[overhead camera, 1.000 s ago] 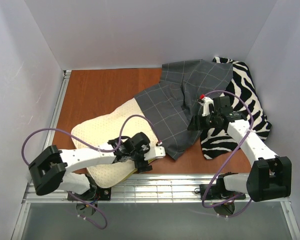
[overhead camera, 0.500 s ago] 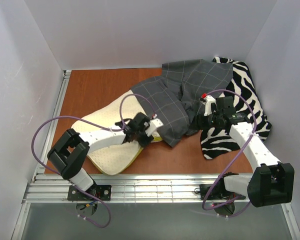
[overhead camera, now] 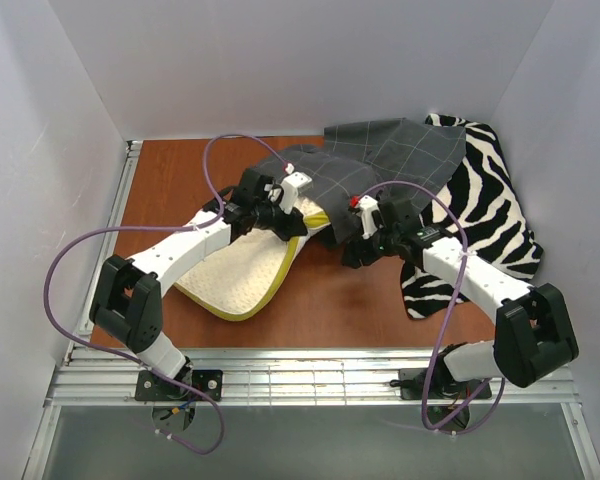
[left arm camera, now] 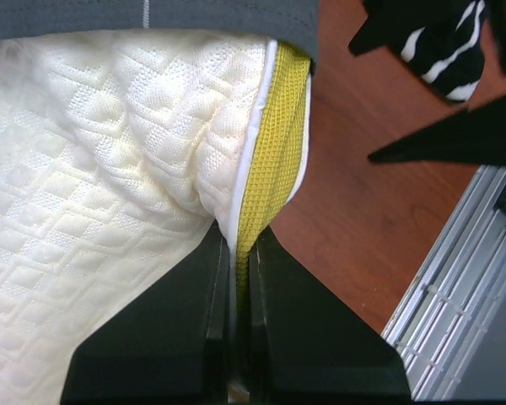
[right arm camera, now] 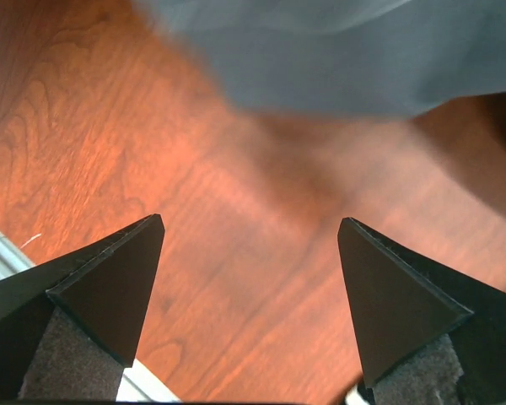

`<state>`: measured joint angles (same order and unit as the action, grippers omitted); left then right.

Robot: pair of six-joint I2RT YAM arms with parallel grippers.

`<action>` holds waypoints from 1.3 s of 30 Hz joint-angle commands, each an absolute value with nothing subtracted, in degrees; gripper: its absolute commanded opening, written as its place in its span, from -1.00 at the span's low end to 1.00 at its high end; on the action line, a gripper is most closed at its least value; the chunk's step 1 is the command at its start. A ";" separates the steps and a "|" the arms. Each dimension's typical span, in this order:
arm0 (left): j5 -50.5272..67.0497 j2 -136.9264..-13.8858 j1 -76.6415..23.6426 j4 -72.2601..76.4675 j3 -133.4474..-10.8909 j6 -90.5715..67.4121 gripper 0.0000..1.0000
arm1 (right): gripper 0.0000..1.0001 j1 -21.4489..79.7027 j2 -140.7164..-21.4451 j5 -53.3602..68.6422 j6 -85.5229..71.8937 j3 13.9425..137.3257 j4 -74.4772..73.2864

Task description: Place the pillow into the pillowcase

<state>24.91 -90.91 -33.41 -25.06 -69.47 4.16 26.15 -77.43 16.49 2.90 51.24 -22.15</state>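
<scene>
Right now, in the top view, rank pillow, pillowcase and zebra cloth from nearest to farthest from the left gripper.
1. Pillow: clamped in the left gripper.
2. Pillowcase: just beyond, over the pillow's far end.
3. Zebra cloth: far right.

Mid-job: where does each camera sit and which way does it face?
Top external: above, behind the bases, looking down at the table; both arms show.
Left wrist: on the left gripper, looking along shut jaws pinching the pillow.
Right wrist: on the right gripper, facing bare table; open jaws show.
Shared: left wrist and top both show pillowcase over pillow.
</scene>
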 commanded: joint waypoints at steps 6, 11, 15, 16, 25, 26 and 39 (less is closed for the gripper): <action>35.59 -91.23 -28.83 -22.32 -74.79 0.35 -1.00 | 0.61 30.59 -84.09 0.26 1.94 58.35 -9.85; 39.72 -91.49 -25.85 -20.48 -74.88 -4.74 -1.00 | 0.60 30.67 -90.60 1.38 -2.02 64.32 -5.27; 43.68 -92.11 -22.51 -18.02 -74.53 -9.14 -1.00 | 0.74 31.37 -93.17 9.22 -3.43 66.80 -2.38; 44.46 -92.28 -21.98 -17.76 -74.44 -9.66 -1.00 | 0.81 31.64 -93.08 11.06 -2.99 66.88 -1.59; 47.72 -93.07 -20.30 -14.68 -74.97 -12.39 -1.00 | 0.93 37.53 -92.28 -0.47 -0.26 62.15 6.31; 47.64 -93.08 -20.30 -14.50 -74.97 -12.48 -1.00 | 0.77 37.62 -93.42 -4.27 -0.61 62.40 7.72; 46.85 -91.49 -17.32 -8.44 -73.56 -17.49 -1.00 | -0.97 36.47 -90.79 24.69 0.44 71.97 0.27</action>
